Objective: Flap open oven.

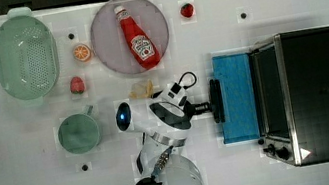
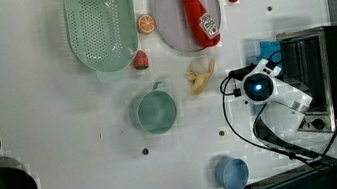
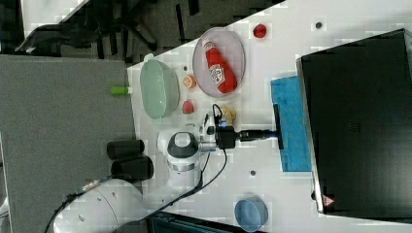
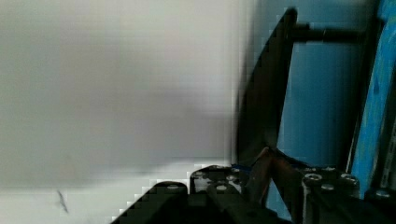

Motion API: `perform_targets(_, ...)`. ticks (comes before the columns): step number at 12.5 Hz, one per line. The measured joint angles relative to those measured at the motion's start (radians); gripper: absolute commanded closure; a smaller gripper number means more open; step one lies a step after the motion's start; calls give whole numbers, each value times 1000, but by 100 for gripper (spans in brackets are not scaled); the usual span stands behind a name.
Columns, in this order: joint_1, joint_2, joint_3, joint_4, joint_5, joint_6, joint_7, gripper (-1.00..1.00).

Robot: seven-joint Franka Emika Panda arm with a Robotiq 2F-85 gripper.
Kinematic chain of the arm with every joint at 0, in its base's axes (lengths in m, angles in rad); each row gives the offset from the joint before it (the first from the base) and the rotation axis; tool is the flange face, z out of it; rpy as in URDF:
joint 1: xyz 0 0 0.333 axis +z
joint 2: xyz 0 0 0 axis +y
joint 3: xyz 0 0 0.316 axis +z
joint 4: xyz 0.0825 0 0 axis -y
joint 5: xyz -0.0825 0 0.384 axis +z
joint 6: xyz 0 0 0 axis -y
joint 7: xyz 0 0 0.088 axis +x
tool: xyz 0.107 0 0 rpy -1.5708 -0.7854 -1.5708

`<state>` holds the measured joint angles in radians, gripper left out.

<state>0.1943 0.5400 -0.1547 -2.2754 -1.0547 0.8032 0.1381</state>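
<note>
Oven [image 1: 323,91]: stands on the white table [image 1: 22,162] at the top view's right; black top, silver frame, black knobs at the front corner.
Oven door [image 1: 235,96]: blue-tinted, dropped flat and level, spread toward the top view's left from the oven's front.
Door handle [image 1: 216,100]: black bar along the door's free edge, on short posts.
Gripper [image 1: 209,106]: points at a downward slant at the handle's middle; jaws narrowed around the bar, gripping it, as the wrist view shows with the bar between the fingers [image 4: 261,179].
Arm: white, reaching in from the top view's bottom edge.
Ketchup bottle [image 1: 137,38]: lies on a grey plate [image 1: 109,46], well apart from the oven.
Green colander [image 1: 26,54], green mug [image 1: 78,132]: at the top view's left.
Blue cup [image 2: 232,174]: near the table edge in the left view.
</note>
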Motion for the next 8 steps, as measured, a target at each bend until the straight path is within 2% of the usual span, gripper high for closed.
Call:
perform_targets(2, -1, -17, -7, 4, 82, 16, 18, 65)
perform_targets(3, -6, -39, -8, 4, 160, 30, 26, 65)
perform_targets(5, -5, -105, -7, 8, 378, 37, 32, 65)
perform_targets(8, -9, -246, 0, 21, 606, 22, 34, 65)
